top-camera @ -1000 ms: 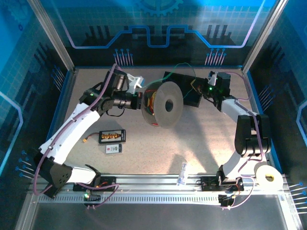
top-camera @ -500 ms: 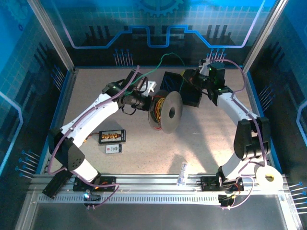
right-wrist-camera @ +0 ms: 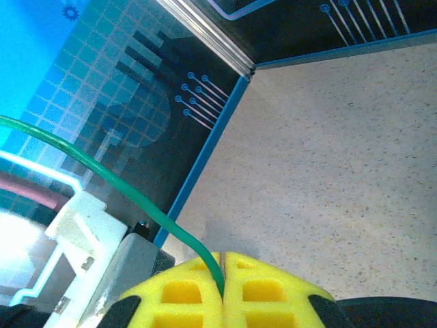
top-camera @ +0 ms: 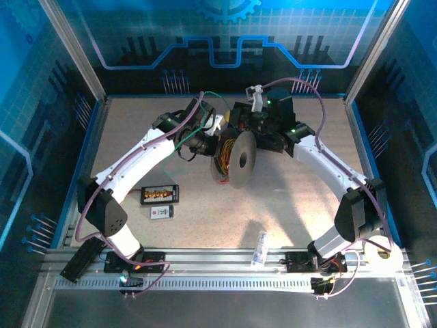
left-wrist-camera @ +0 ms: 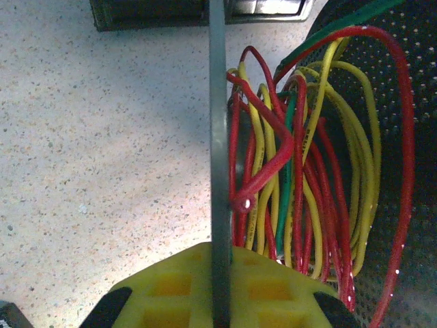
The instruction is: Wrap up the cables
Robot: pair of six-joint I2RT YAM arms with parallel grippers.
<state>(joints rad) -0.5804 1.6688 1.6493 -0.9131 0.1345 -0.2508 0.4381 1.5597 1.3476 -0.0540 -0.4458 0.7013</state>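
A grey spool (top-camera: 240, 161) stands on edge at the table's middle back, with the red and yellow cables (top-camera: 222, 153) bundled on it. In the left wrist view my left gripper (left-wrist-camera: 220, 249) is shut on the spool's thin grey flange (left-wrist-camera: 217, 102). Red, yellow and green cables (left-wrist-camera: 300, 178) loop just right of that flange. My right gripper (right-wrist-camera: 222, 256) is shut on a green cable (right-wrist-camera: 102, 171), which runs up and left from its fingers. From above, the right gripper (top-camera: 237, 117) is just behind the spool, and the green cable (top-camera: 217, 96) arcs over the left arm.
A black box (top-camera: 273, 137) stands behind the spool under the right arm. A small black board with orange connectors (top-camera: 159, 195) and a small white device (top-camera: 162, 212) lie front left. A white tape roll (top-camera: 381, 254) sits by the right base, and a clear packet (top-camera: 259, 247) lies on the rail.
The right gripper has swung left with the green cable to a spot behind the spool. The left arm has come down, and the spool has turned more edge-on.
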